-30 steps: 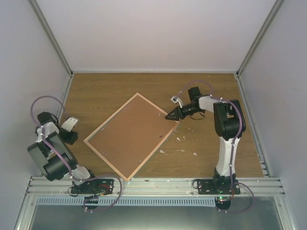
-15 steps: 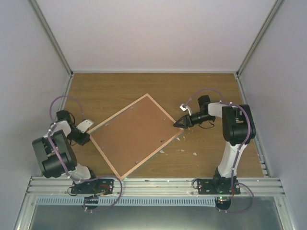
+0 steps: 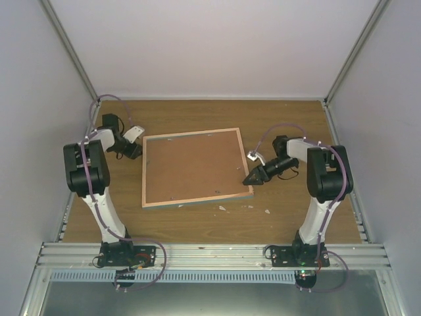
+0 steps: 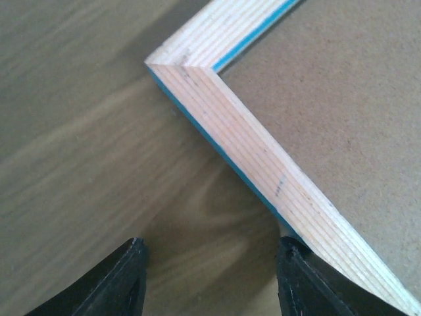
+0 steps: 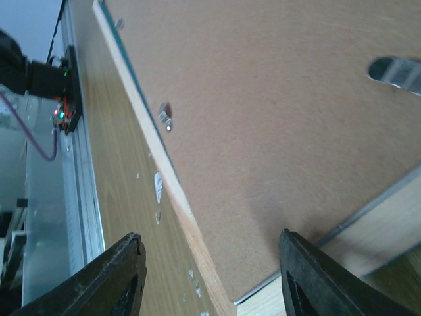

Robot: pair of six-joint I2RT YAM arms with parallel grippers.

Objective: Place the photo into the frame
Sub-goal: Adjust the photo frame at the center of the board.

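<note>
No readable text, label or number shows on the frame (image 3: 192, 167) or table (image 3: 283, 118).

soft, even light came from overhead, bright on the pale walls (image 3: 217, 46) with no hard glare. the frame (image 3: 191, 168) cast just a thin shadow on the table (image 3: 289, 118). the top view looked slightly grainy — up close, the left wrist's fingers (image 4: 125, 283) and the wood grain beneath were blurry, while the frame's corner was sharp.

The frame (image 3: 191, 168) lies on the table (image 3: 289, 118). The left gripper (image 3: 135, 153) sits by its far-left corner, the right gripper (image 3: 251, 180) by its near-right corner.
</note>
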